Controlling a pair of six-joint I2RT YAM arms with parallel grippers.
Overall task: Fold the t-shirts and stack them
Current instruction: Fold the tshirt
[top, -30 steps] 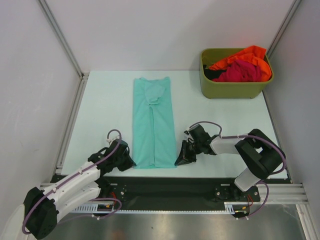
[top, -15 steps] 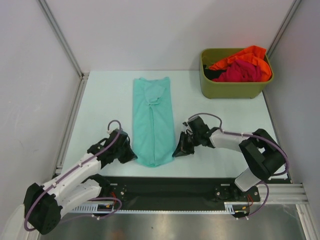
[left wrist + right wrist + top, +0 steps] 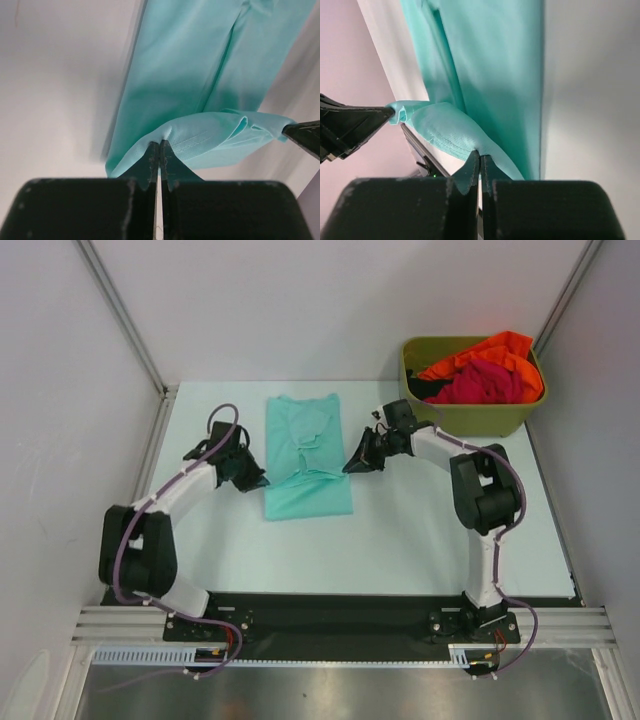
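A teal shirt (image 3: 308, 502) lies on the pale worktop (image 3: 430, 530), left of centre in the far half. It is folded into a long narrow strip with the collar end farthest from the robot. The near end is doubled back over the strip, and its hem hangs raised and stretched between the two grippers, above the middle of the cloth.

The left gripper (image 3: 256, 480) has its jaws clamped on the hem's left corner. The left wrist view shows the fingertips (image 3: 150, 159) pressed together on a pinch of teal cloth. The right gripper (image 3: 352, 466) has its jaws closed tight on the hem's right corner, and its wrist view shows the same pinch. The two grippers face each other across the shirt, with both arms (image 3: 180, 490) stretched out from the near edge.

An olive bin (image 3: 470, 420) stands at the far right corner, well apart from the teal shirt and near the right arm's wrist. Crumpled inside it are an orange shirt (image 3: 497, 346), spilling over the right rim, and a magenta shirt (image 3: 480, 386) in front of it.
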